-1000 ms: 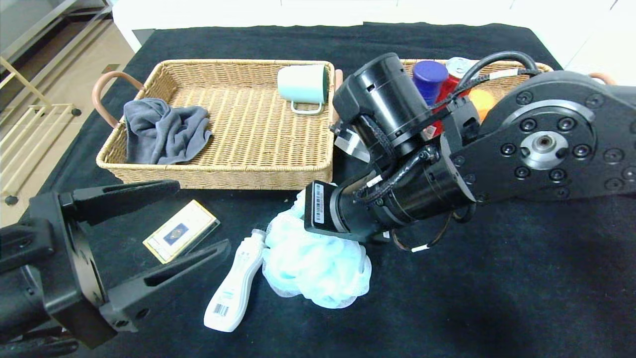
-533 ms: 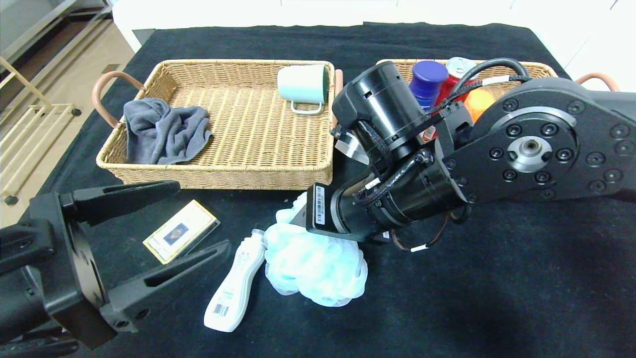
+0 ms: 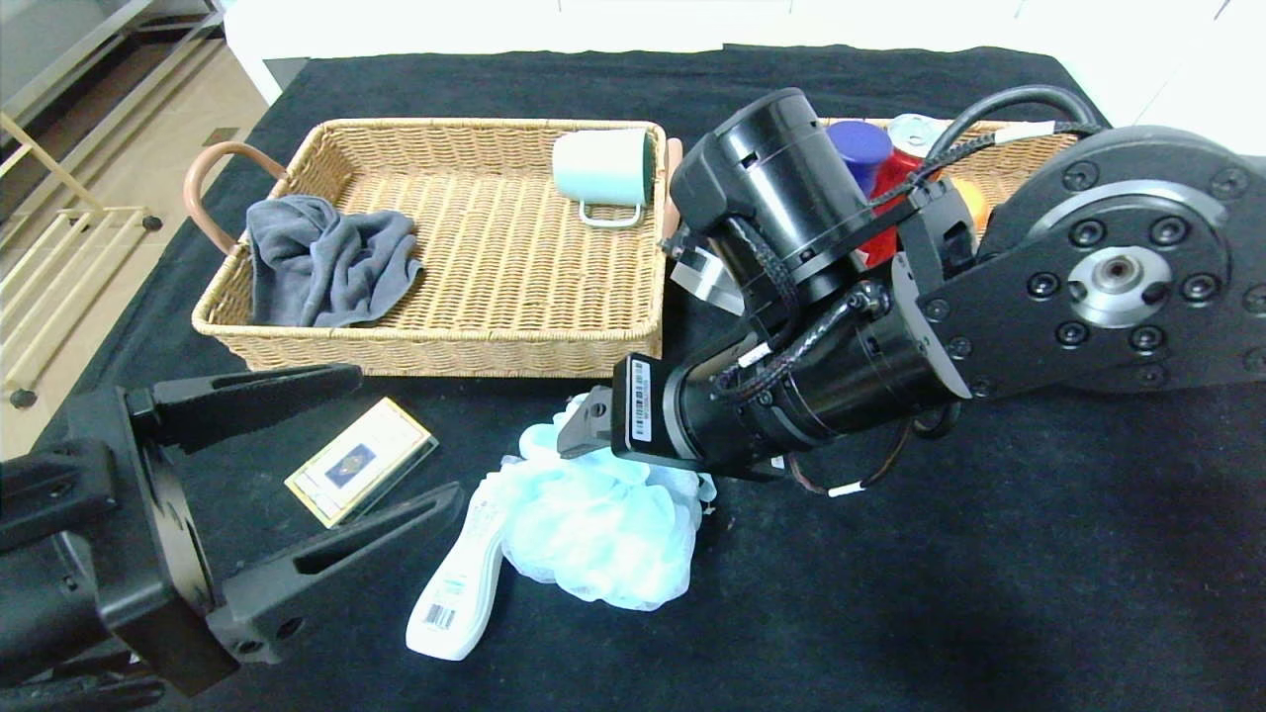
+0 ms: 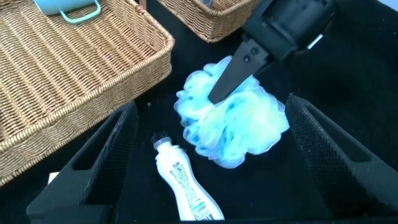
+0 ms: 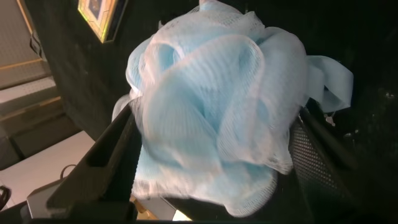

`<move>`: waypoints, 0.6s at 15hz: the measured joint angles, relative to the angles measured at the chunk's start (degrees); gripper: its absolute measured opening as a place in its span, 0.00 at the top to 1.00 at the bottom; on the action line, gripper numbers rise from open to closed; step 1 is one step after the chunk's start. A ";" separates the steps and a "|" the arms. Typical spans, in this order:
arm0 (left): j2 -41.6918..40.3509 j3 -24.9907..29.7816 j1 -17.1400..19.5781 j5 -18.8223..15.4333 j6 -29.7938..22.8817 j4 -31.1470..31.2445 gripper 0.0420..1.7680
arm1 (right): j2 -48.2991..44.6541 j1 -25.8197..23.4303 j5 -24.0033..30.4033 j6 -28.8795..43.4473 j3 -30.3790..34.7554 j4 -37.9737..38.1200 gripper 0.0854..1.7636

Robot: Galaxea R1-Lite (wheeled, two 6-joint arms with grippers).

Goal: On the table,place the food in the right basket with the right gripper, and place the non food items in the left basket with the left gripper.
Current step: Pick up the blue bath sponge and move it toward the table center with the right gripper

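Reaching across the middle of the counter (image 3: 989,554), the right end effector (image 3: 584,435) sits down on the far side of the pale blue pouf (image 3: 593,529), its fingers spread to either side of the mesh without squeezing it. In the head view the pouf lies near the front, touching the white bottle (image 3: 460,583) on its left, and the bottle lies flat with its cap toward the far side. Farther left lies the flat card box (image 3: 361,473), between the fingers of the left end effector (image 3: 326,475), which hovers well above the table at the near left, wide apart and holding nothing. The left basket (image 3: 445,346) holds a grey cloth (image 3: 326,259) at its left end and a pale green mug (image 3: 603,170) on its side at the far right corner. Behind the right arm, the right basket (image 3: 1019,158) shows a blue-capped canister (image 3: 859,146) and a red can (image 3: 910,138).

From the left wrist, both dark fingers frame the scene, with the pouf (image 4: 233,127) and the bottle (image 4: 183,186) on the black cloth between them; one finger of the right end effector (image 4: 236,71) lies across the pouf's top.

From the right wrist, the pouf (image 5: 217,106) fills the gap between the two parted fingers (image 5: 99,162), and the card box (image 5: 99,15) shows beyond it.
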 joint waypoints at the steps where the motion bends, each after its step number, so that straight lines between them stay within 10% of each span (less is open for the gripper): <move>1: 0.05 0.01 -0.02 -0.02 0.00 0.00 0.03 | -0.37 0.07 0.00 -0.41 0.00 0.17 0.14; 9: 0.57 0.17 -0.02 -0.06 -0.11 0.00 0.03 | -5.94 -0.06 0.05 -1.00 0.30 6.49 0.07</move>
